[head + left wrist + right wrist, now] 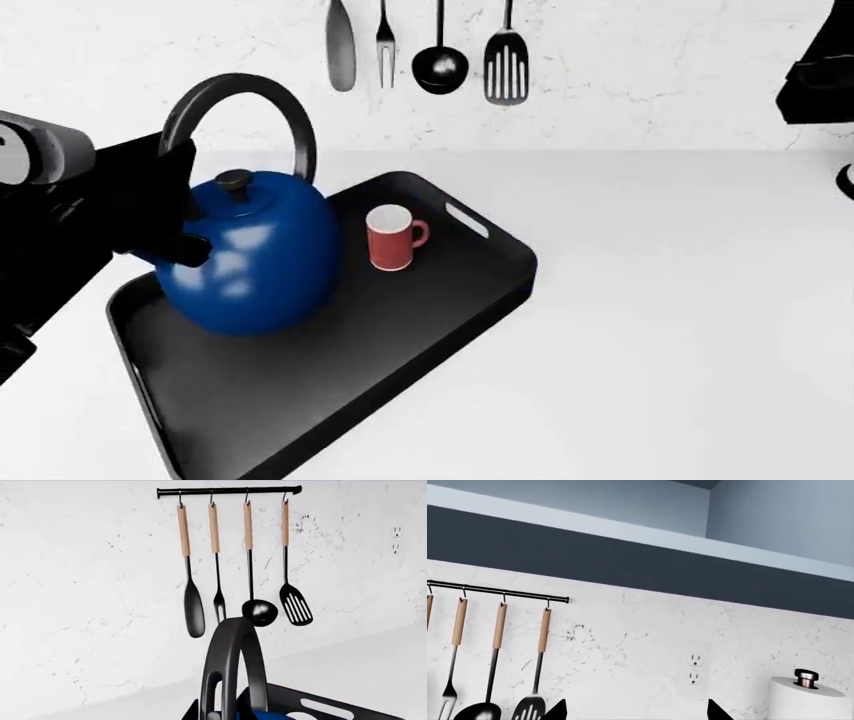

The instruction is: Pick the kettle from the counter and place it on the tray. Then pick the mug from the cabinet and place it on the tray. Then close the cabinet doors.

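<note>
Nearest, the kettle (254, 265) is just above the tray (441, 320) with the left gripper (180, 225) holding it by its handle. Beside it stands the mug (391, 238). Only the right wrist view shows the right gripper's fingertips (557, 711) apart, facing the far wall's outlet (694, 668).

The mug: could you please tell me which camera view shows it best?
The head view shows it best: the mug stands whole and upright on the tray, beside the kettle, with its loop handle visible. The left wrist view shows only the kettle's handle, part of the tray and the mug's top; the right wrist view faces the wall. Neither shows the whole mug.
</note>
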